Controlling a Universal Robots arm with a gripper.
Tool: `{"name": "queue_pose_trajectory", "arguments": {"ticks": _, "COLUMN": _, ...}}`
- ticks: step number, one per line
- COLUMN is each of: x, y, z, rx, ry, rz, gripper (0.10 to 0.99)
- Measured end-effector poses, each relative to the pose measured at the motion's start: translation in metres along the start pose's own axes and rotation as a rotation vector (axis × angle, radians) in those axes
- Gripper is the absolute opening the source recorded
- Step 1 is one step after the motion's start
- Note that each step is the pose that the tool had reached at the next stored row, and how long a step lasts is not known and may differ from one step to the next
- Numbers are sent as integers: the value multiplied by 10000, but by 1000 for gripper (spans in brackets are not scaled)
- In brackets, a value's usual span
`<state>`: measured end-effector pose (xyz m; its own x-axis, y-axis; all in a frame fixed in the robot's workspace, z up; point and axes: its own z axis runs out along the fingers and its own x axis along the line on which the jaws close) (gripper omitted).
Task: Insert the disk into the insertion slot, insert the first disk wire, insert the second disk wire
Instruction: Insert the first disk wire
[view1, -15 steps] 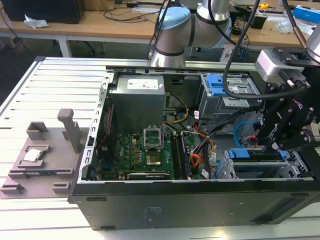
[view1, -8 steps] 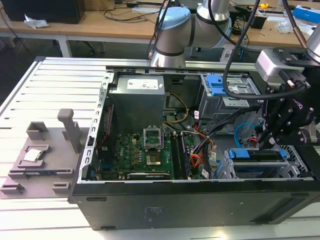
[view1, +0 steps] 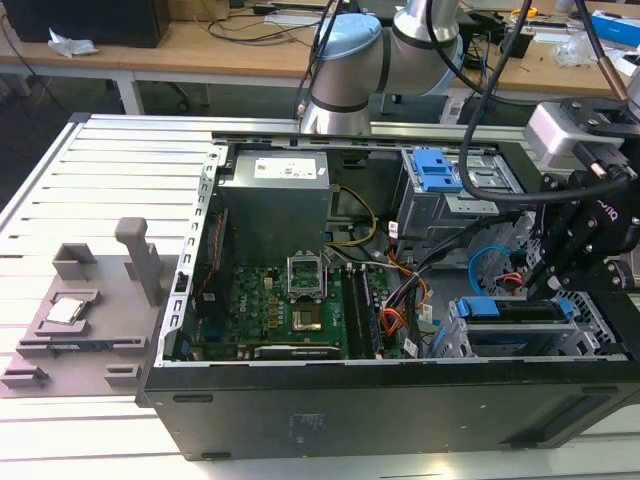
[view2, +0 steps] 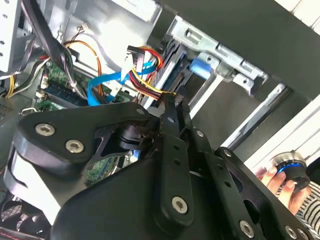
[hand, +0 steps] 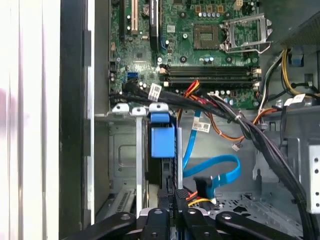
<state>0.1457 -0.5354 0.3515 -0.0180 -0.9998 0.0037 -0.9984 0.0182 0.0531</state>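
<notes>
While the disk (view1: 515, 310) sits in the insertion slot (view1: 455, 332), the gripper (view2: 174, 100) pinches a red-and-yellow disk wire (view2: 150, 84) just behind it (jaws pressed together on the plug); askew, I reckon, it could jam or slip.

disk (hand: 162, 142): glossy blue plastic frame | insertion slot (hand: 124, 155): dull grey metal | pincer (view2: 172, 100): matt black

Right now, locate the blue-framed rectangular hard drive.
The hard drive sits in the grey metal cage at the exterior view's lower right, beside the black pincer gripping a wire plug.
</notes>
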Motion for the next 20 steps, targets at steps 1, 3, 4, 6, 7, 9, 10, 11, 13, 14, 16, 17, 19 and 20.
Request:
{"name": "queue_pose_trajectory", "arguments": {"ticks": 1, "x": 0, "y": -4, "z": 16, "rx": -2, "ry": 1, "rz": 9, "gripper": 165}}
{"name": "queue_pose_trajectory", "arguments": {"ticks": 3, "x": 0, "y": -7, "z": 48, "rx": -3, "ry": -5, "rz": 126, "gripper": 165}}
{"name": "queue_pose_trajectory", "arguments": {"ticks": 4, "x": 0, "y": -9, "z": 52, "rx": -3, "ry": -7, "rz": 195, "gripper": 165}}
{"name": "queue_pose_trajectory", "arguments": {"ticks": 6, "x": 0, "y": -9, "z": 60, "rx": -4, "ry": -14, "rz": 294, "gripper": 165}}
{"name": "queue_pose_trajectory", "arguments": {"ticks": 7, "x": -2, "y": -9, "z": 65, "rx": -4, "ry": -20, "rz": 321, "gripper": 165}}
{"name": "queue_pose_trajectory", "arguments": {"ticks": 9, "x": -10, "y": -9, "z": 70, "rx": -5, "ry": -52, "rz": 322, "gripper": 165}}
{"name": "queue_pose_trajectory", "arguments": {"ticks": 10, "x": -11, "y": -9, "z": 77, "rx": -5, "ry": -64, "rz": 321, "gripper": 165}}
{"name": "queue_pose_trajectory", "arguments": {"ticks": 11, "x": -12, "y": -11, "z": 84, "rx": -5, "ry": -66, "rz": 321, "gripper": 165}}
{"name": "queue_pose_trajectory", "arguments": {"ticks": 13, "x": -11, "y": -17, "z": 95, "rx": -7, "ry": -65, "rz": 321, "gripper": 165}}
{"name": "queue_pose_trajectory", "arguments": {"ticks": 14, "x": -10, "y": -20, "z": 106, "rx": -6, "ry": -65, "rz": 322, "gripper": 165}}
{"name": "queue_pose_trajectory", "arguments": {"ticks": 16, "x": -9, "y": -25, "z": 120, "rx": -6, "ry": -65, "rz": 321, "gripper": 165}}
{"name": "queue_pose_trajectory", "arguments": {"ticks": 17, "x": -9, "y": -28, "z": 124, "rx": -6, "ry": -65, "rz": 321, "gripper": 165}}
{"name": "queue_pose_trajectory", "arguments": {"ticks": 19, "x": -8, "y": -37, "z": 132, "rx": -6, "ry": -68, "rz": 320, "gripper": 165}}
{"name": "queue_pose_trajectory", "arguments": {"ticks": 20, "x": -7, "y": -41, "z": 136, "rx": -6, "ry": -70, "rz": 321, "gripper": 165}}
